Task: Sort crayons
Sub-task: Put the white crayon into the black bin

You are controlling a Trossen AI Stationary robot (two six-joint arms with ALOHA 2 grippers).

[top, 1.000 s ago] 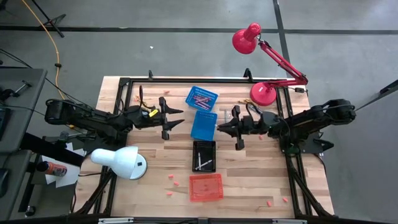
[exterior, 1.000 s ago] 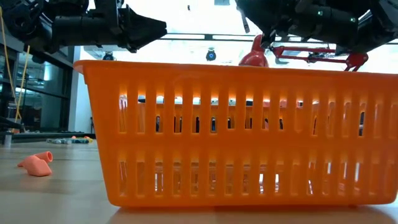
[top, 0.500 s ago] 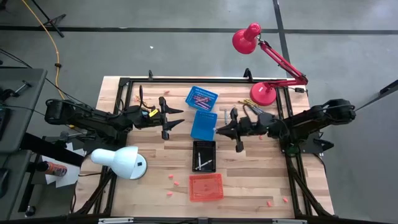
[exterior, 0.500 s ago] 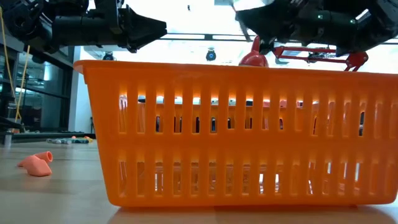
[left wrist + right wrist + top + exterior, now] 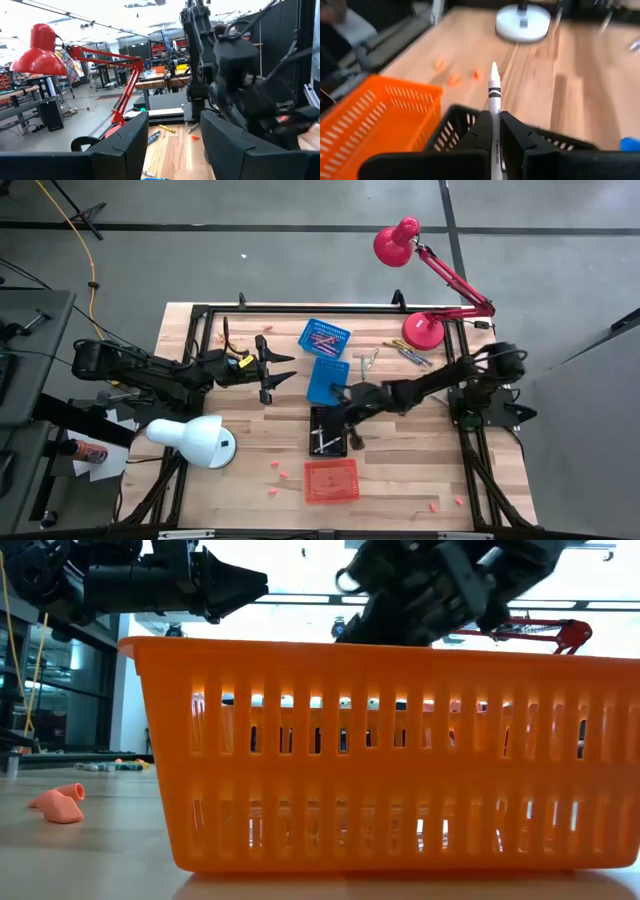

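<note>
My right gripper [image 5: 342, 396] is over the far end of the black basket [image 5: 316, 420], shut on a white crayon [image 5: 494, 82] with black bands. In the right wrist view the black basket's rim [image 5: 451, 120] lies just below the fingers. Loose crayons [image 5: 408, 352] lie on the table by the red lamp's base. Pink crayons lie in the far blue basket [image 5: 324, 337], and pale ones in the black basket. My left gripper [image 5: 285, 370] is open and empty, left of the second blue basket [image 5: 328, 380]. My right gripper pinches the white crayon's shaft [image 5: 495, 122] between its two fingers, which lie along the crayon. The pointed end [image 5: 493, 67] sticks out past the fingertips toward the table's left. The fingers slant down from the right, and the crayon is clear of the basket.
An orange basket [image 5: 331, 480] stands near the front edge and fills the low view [image 5: 380, 750]. A white lamp [image 5: 195, 438] stands at the near left, and a red lamp's base [image 5: 423, 330] at the far right. Small pink bits [image 5: 280, 472] lie scattered on the wood.
My right gripper has gone toward the table's left and a little nearer, from beside the second blue basket to over the black basket, its arm stretching out. It carries the white crayon. The loose crayons by the red lamp base are now uncovered.
</note>
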